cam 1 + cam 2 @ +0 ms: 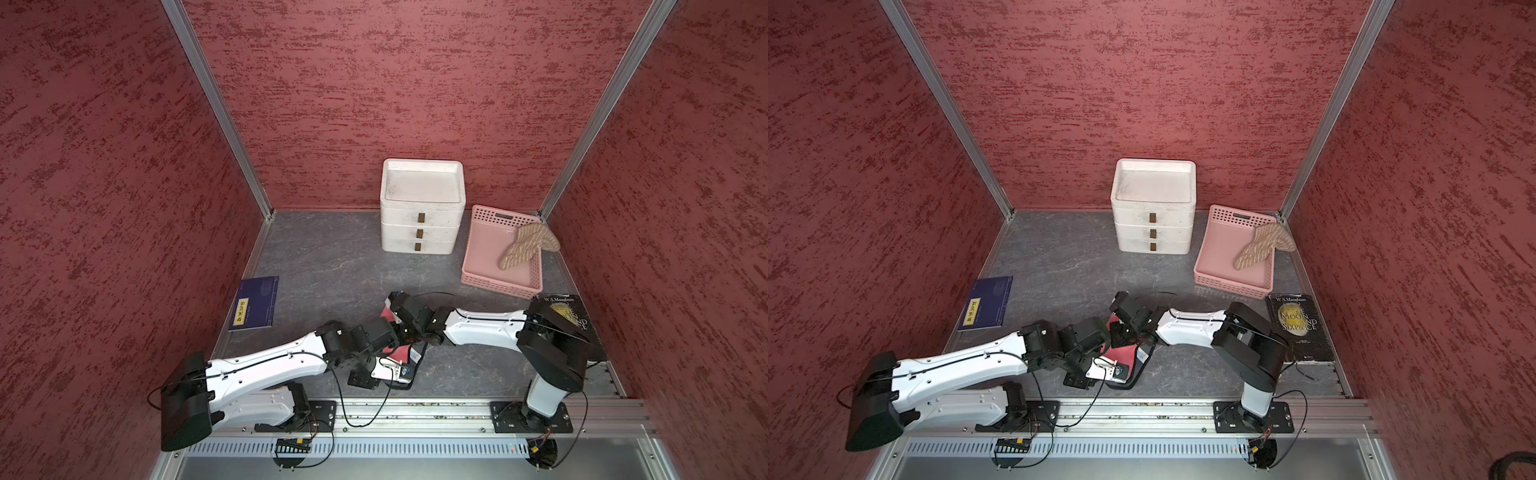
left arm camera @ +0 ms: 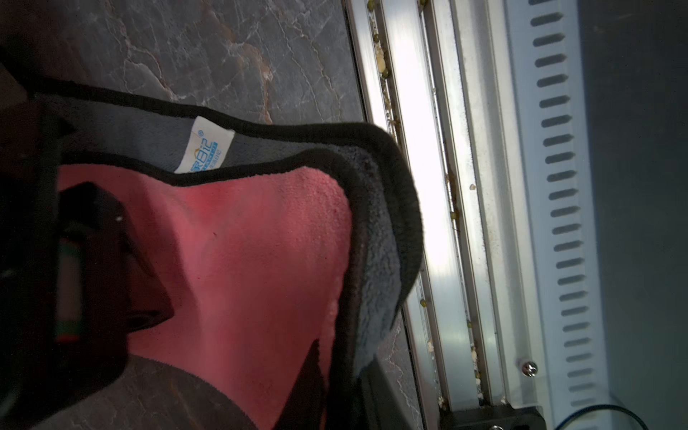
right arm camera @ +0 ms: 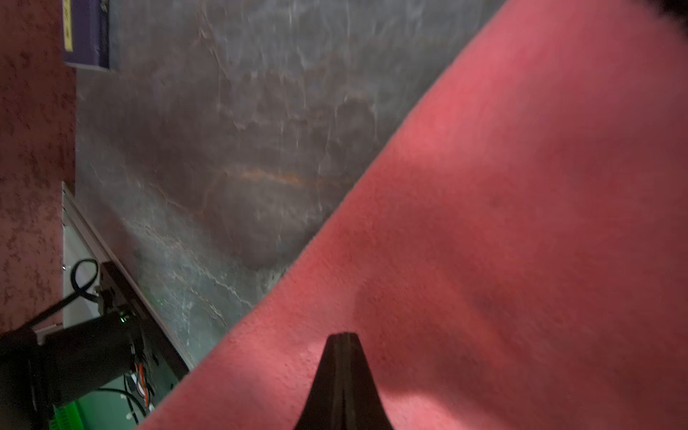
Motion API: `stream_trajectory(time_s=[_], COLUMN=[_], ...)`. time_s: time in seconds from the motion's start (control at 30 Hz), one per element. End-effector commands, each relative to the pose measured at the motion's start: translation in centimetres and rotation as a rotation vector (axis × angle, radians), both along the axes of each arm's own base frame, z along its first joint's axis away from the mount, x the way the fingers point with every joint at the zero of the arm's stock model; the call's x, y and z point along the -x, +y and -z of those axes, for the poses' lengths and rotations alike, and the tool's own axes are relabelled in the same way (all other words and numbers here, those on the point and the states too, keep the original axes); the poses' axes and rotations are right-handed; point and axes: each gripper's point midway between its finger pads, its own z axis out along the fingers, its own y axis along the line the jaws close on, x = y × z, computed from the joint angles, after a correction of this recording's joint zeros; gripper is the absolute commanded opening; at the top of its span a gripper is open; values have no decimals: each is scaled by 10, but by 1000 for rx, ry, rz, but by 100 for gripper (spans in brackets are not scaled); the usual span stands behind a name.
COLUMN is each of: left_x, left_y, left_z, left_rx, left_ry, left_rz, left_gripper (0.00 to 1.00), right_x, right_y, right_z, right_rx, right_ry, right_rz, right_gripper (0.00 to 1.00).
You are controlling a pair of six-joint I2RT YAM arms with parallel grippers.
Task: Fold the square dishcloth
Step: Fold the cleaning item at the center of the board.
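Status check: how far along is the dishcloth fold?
Done: one layer of the dishcloth already lies doubled over, pink face above grey, near its label. In hand: the right gripper is shut on the pink face, and the left gripper appears to pinch an edge. Left: laying it flat, aligning edges, releasing.

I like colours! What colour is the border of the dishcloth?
Black: the pink-red fleecy square dishcloth has a black border, clearest in the left wrist view.

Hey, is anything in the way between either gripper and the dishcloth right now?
Nothing visible. The right gripper, shut, touches the pink, black-edged microfibre dishcloth; the left gripper sits against it too.
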Motion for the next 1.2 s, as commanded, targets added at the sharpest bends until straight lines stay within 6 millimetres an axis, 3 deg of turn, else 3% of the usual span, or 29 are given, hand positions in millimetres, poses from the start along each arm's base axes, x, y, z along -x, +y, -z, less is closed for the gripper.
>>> stream_trajectory(time_s=[0.0,0.07,0.17,0.27,0.37,0.43,0.53,0.63,0.73,0.93,1.03,1.1,1.17], left_x=[15,18,17,5,-7,-15,-34,-62,-83,-123,-141,-156,-174], left_y=[15,15,9,-1,-14,-24,-42,-60,-71,-94,-103,-107,-112], left_z=[-12,-18,-26,-31,-37,-40,-42,-42,-34,-5,12,26,32], left_rx=[-44,-38,-24,-22,-16,-4,18,44,31,10,-8,-24,-10], left_ry=[53,48,30,-14,-50,-59,-91,-116,-99,-108,-119,-154,-221], left_rz=[-15,-10,2,5,25,38,51,41,30,25,9,-9,-31], left_gripper=[17,18,18,18,18,18,18,18,19,22,32,55,67], right_x=[25,20,-6,-14,-1,4,-9,-37,-42,-28,-24,-23,-22], right_y=[-1,-15,-46,-63,-59,-59,-74,-123,-157,-183,-187,-189,-190], right_z=[1,-15,-26,-4,22,28,4,-31,-44,-11,-4,-4,-10], right_rx=[-58,-80,-76,4,3,5,-47,-84,-92,32,43,41,35], right_ry=[82,70,41,66,154,186,169,102,70,113,110,105,88], right_rz=[-25,-12,81,113,78,56,94,250,331,356,364,369,374], right_gripper=[0,0,0,0,0,0,0,0,2,3,2,2,3])
